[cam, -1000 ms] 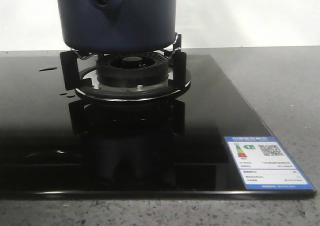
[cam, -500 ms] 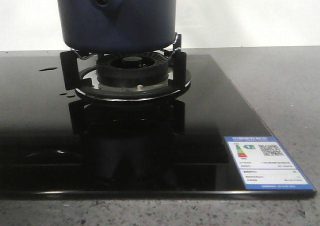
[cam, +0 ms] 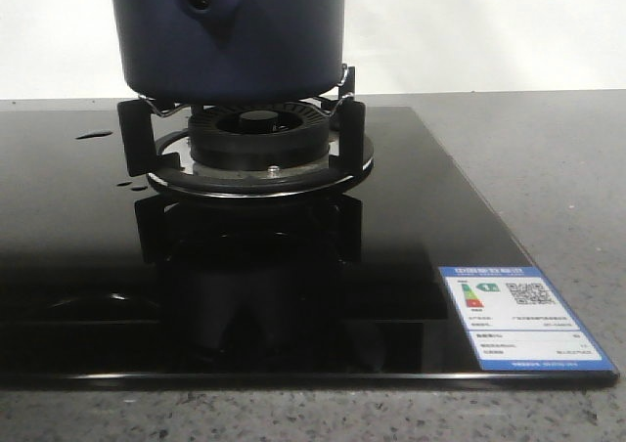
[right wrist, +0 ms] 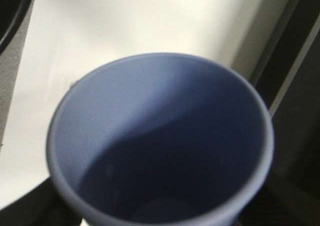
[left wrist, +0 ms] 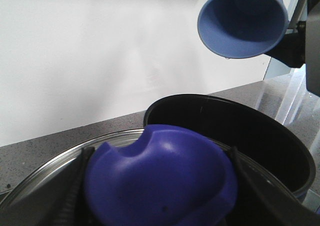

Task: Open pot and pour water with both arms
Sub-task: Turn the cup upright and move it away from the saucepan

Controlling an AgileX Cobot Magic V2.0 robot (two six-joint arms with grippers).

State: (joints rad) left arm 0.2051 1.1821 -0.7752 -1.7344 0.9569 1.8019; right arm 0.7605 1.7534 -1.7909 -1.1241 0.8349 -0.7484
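The large dark navy-blue round pot (cam: 227,33) is sitting on the black burner stand (cam: 249,139) at upper centre of the front view, which is showing neither arm. The left wrist view is revealing its open mouth, the left gripper (left wrist: 160,186) clasping the lid's rounded blue knob (left wrist: 159,178), and a pale blue cup (left wrist: 243,20) tilting at upper right. The right wrist view is looking into that cup; the right gripper's grip cannot be made out.

The pot (cam: 230,41) is seen with smooth, matt navy sides. The hob (cam: 88,266) is finished in glossy black glass, mirror-like. A shiny metal ring (cam: 357,163) is set around the matt black burner (cam: 259,134). The table (cam: 558,168) is speckled grey stone. The cup (left wrist: 242,21) looks like smooth matt plastic.
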